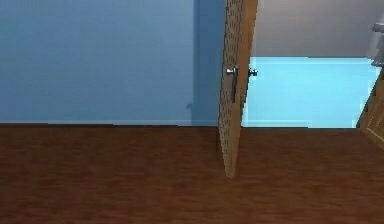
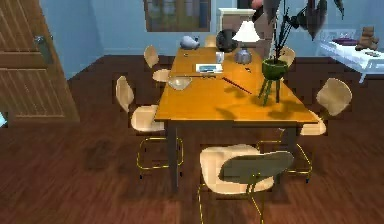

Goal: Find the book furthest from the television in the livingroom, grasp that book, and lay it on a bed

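End effector: state cannot be told | wooden door (image 1: pixel 236 40) ajar ahead | dining table (image 2: pixel 215 100) alongside

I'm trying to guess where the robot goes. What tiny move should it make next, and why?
Probably turn a bit toward the forward view's right. A blue wall blocks the way straight ahead, while the wooden door stands open there, with a bright room past it that may be worth searching.

Wooden door (image 2: pixel 28 60) off the left edge, plant (image 2: pixel 274 68) off the top, tabletop clutter (image 2: pixel 208 68) too small.
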